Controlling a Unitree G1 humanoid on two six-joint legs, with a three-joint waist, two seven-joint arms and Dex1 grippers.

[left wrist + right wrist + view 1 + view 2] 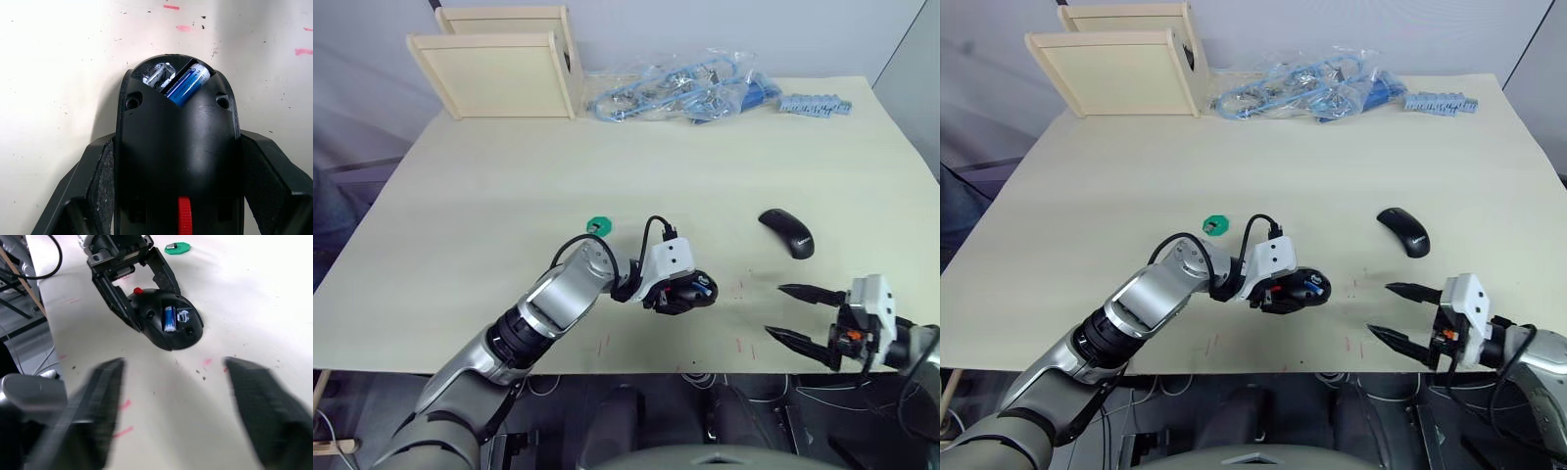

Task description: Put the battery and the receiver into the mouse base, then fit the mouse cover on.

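The black mouse base lies on the table near the front edge, hollow side up, with a red wheel at its near end. My left gripper is shut on the mouse base, one finger against each flank. The blue-and-white battery sits in the base's slot beside a shiny metal part. A tiny dark stub, the receiver, rests at the edge of a green disc. The glossy mouse cover lies further right. My right gripper hovers open and empty to the right of the base.
One wooden box stands at the far left corner. A heap of clear bags with blue parts and a blue strip lie along the far edge. Small red marks dot the table between the grippers.
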